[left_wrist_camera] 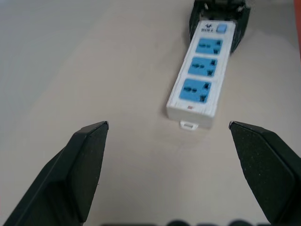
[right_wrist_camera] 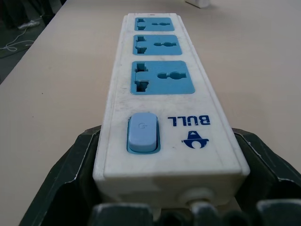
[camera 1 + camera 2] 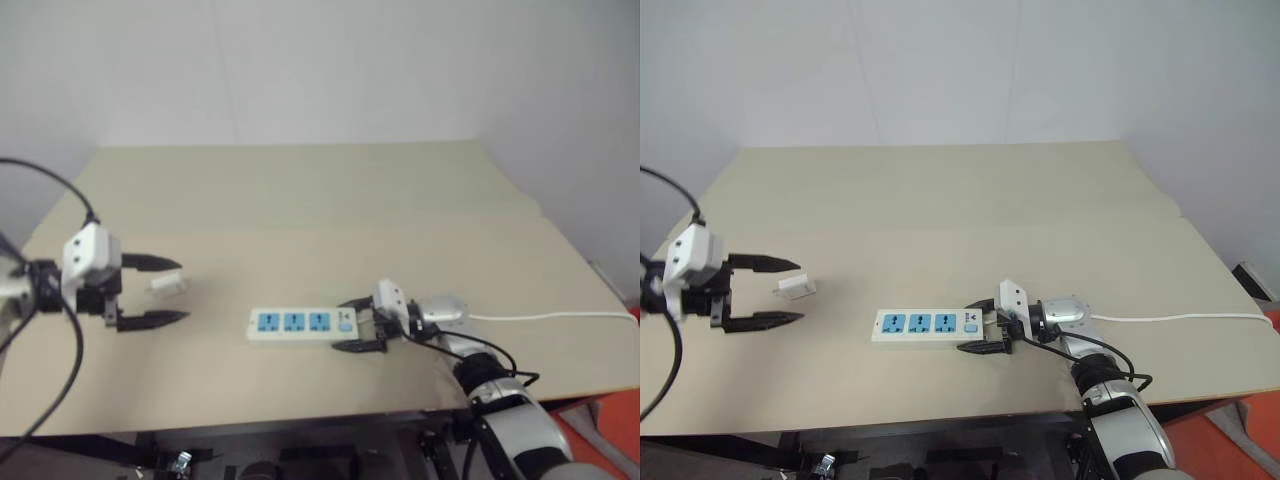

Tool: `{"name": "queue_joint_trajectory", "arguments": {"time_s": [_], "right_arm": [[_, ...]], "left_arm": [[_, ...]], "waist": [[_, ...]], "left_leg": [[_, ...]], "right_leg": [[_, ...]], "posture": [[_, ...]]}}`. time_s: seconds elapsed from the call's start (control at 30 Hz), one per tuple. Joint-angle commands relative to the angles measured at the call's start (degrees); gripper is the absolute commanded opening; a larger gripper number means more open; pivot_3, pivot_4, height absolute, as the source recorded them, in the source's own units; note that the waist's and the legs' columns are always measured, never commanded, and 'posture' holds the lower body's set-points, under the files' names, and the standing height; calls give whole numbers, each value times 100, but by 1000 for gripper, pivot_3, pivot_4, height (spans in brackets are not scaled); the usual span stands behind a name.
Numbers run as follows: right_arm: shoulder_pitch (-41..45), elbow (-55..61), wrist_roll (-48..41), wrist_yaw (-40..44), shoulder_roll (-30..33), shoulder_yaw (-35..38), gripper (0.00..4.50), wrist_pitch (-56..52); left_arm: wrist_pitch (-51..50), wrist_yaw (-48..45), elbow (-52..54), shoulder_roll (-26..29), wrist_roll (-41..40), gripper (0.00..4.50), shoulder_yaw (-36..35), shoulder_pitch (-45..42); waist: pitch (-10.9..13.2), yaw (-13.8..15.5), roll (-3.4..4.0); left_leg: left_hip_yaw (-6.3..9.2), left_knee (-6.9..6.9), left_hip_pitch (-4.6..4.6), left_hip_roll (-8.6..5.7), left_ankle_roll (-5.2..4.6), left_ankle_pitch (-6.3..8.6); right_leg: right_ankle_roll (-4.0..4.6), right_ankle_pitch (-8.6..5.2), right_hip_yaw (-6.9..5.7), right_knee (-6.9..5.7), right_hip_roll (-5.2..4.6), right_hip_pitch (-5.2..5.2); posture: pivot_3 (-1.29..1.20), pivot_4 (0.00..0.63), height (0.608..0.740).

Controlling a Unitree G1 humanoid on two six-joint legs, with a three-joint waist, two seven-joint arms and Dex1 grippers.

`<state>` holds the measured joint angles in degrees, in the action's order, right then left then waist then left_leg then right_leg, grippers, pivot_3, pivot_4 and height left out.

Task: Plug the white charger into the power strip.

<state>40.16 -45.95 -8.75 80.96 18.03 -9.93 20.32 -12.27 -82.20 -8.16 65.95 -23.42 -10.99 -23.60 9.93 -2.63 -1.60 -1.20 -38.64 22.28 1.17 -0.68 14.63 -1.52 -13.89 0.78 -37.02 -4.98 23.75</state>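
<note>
"BULL" and a logo printed beside pale-blue switch on power strip (image 2: 162,101), switch end clasped by right gripper (image 3: 362,324); white charger (image 3: 166,285) on surface (image 3: 320,200) near wide-spread left gripper (image 3: 165,292) fingers, untouched.

Bare test room, likely a lab. Plain beige table (image 3: 330,190) against blank white walls (image 3: 320,70). Robot cabling (image 3: 60,190) trails over the table's edge.

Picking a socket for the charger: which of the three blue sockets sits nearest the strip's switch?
The end socket beside the switch, at the strip's end between the right gripper's fingers; the other two lie toward the charger.
</note>
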Motion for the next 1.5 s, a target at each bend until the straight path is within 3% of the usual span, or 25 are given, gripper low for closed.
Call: {"name": "queue_joint_trajectory", "arguments": {"time_s": [0.03,0.23,0.33,0.5,0.9,1.5], "right_arm": [[135,-33,31,44,-163,-44,3423,155],[139,-50,67,-20,-265,-21,3423,101],[40,145,-3,-1,-259,-10,3423,-97],[-98,316,11,-44,-253,-24,3423,-222],[-263,688,-23,-207,-310,-22,3423,-513],[-601,1264,-102,-443,-339,-1,3423,-897]], "left_arm": [[340,-294,-1071,299,1115,4500,938,-1158],[1175,-995,-3254,-101,2992,4500,2637,-3675],[1359,-1030,-4118,-358,3561,4500,3390,-4528],[1544,-1030,-5280,-944,4482,4500,3992,-5450],[1829,-370,-6349,-1772,5549,4500,4381,-5876],[1421,94,-6659,-2295,5757,4500,4259,-5302]], "waist": [[0,-6,-1],[-2,-12,-6],[-2,-15,-6],[-2,-4,-8],[0,-12,-12],[-1,-7,-14]], "left_leg": [[-13,1,2,1,0,0],[-48,-17,33,14,0,-1],[-53,-24,37,33,0,0],[-52,-27,58,66,1,0],[-51,-31,61,68,1,0],[-49,-33,62,67,1,0]], "right_leg": [[0,0,3,0,3,8],[-1,2,11,-10,21,38],[-1,3,15,-10,38,42],[2,4,8,-14,67,60],[2,5,8,-17,64,62],[3,7,7,-30,64,62]], "posture": [[0,150,740],[0,150,740],[0,150,740],[0,150,740],[0,150,740],[0,150,740]]}}
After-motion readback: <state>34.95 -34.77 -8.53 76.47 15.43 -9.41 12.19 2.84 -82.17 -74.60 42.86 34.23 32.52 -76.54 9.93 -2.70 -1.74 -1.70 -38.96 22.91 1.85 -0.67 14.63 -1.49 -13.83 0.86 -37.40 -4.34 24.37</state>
